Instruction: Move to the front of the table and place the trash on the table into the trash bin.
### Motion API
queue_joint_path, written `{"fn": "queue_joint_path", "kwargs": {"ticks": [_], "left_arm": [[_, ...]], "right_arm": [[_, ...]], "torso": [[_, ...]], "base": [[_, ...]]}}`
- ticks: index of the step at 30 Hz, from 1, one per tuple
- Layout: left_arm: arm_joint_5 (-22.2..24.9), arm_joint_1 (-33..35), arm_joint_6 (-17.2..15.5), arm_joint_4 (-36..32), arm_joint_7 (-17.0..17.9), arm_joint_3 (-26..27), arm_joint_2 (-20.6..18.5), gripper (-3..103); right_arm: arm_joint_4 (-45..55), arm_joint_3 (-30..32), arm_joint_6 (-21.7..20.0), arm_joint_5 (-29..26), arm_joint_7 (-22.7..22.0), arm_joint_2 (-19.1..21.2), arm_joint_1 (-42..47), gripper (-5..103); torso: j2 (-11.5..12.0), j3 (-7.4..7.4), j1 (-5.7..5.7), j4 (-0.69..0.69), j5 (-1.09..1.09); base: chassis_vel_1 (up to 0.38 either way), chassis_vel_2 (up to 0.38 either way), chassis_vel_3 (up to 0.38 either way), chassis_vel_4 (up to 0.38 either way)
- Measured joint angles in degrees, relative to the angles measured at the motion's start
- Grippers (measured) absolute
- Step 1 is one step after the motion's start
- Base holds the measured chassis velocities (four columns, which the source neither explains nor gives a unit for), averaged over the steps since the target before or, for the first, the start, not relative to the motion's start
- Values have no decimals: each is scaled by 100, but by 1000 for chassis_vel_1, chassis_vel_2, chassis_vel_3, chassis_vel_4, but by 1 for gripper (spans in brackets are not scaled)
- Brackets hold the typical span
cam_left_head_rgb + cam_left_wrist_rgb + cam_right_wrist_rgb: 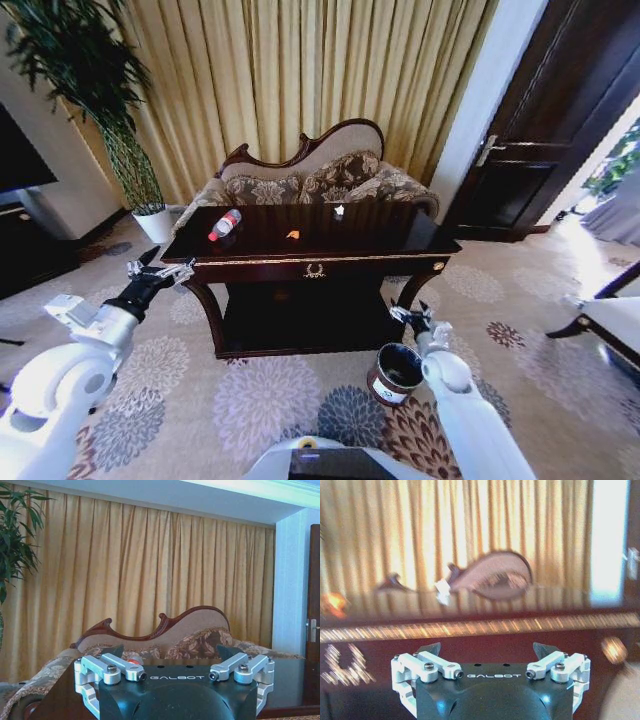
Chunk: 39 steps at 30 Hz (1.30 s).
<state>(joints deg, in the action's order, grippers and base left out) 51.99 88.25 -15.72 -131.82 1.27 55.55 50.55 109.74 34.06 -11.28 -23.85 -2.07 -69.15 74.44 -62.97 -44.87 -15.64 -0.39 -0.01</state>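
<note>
Gold curtains (300,70) and a carved-back sofa (320,180) close off the room behind the table (400,235), which stands on a floral carpet (250,400) directly ahead of the robot. On the glossy tabletop, the bottle (224,225) lies on its side near the left end, red cap toward the front-left corner. The orange scrap (293,235) rests near the centre of the top, well apart from the bottle, and a white wrapper bit (339,211) sits farther back toward the sofa. The trash bin (398,373) stands upright on the carpet in front of the table's right front leg; its black interior shows no contents. The left gripper (160,268) hovers off the table's left front corner, well above the top, jaws spread wide and holding nothing. The right gripper (412,319) hangs level with the tabletop beside the right front leg, well above the bin rim, also spread wide and empty. In the left wrist view, only the red cap of the bottle is visible past the gripper body. In the right wrist view the drawer front is blurred, and the scrap and wrapper appear as smeared patches.
</note>
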Motion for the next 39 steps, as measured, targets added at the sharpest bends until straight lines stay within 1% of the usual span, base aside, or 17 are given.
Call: {"fn": "queue_joint_path", "kwargs": {"ticks": [2,6,8,10,14,18,20,25,32,39], "left_arm": [[8,-3,1,-16,-6,18,1,100],[24,-12,13,-22,-11,48,-4,100],[34,-55,19,-19,-12,64,-7,100],[41,-108,8,-14,-4,64,6,100],[40,-146,-19,0,21,54,51,100],[34,-135,-59,-3,37,65,75,100],[27,-108,-154,-14,97,115,77,100],[47,-70,-250,-15,148,233,41,100],[51,6,-287,-43,153,287,47,100],[43,-6,-288,-90,156,270,46,100]], "right_arm": [[301,-89,-105,-112,-110,78,-103,100],[498,-176,-172,-230,-172,170,-190,100],[676,-249,-230,-398,-238,290,-236,100],[827,-258,-338,-523,-250,393,-229,100],[951,-259,-418,-596,-225,483,-200,100],[1040,-268,-483,-625,-197,493,-175,100],[1130,-300,-506,-657,-192,485,-158,100],[1169,-336,-508,-680,-188,462,-158,100],[1177,-334,-490,-669,-103,465,-156,100],[1154,-332,-445,-648,-69,471,-158,100]], "torso": [[0,0,0,0,0],[0,0,0,0,1],[0,0,0,0,1],[0,0,0,-1,1],[0,0,0,-1,1],[0,0,0,-1,1],[0,0,0,-1,1],[0,0,0,0,1],[0,0,1,-1,1],[1,-1,0,0,1]], "base": [[0,0,0,0],[0,0,0,0],[0,0,0,0],[0,0,0,0],[0,0,0,0],[0,0,0,0],[0,0,0,0],[0,0,0,0],[-42,51,51,-44],[-144,135,150,-135]]}}
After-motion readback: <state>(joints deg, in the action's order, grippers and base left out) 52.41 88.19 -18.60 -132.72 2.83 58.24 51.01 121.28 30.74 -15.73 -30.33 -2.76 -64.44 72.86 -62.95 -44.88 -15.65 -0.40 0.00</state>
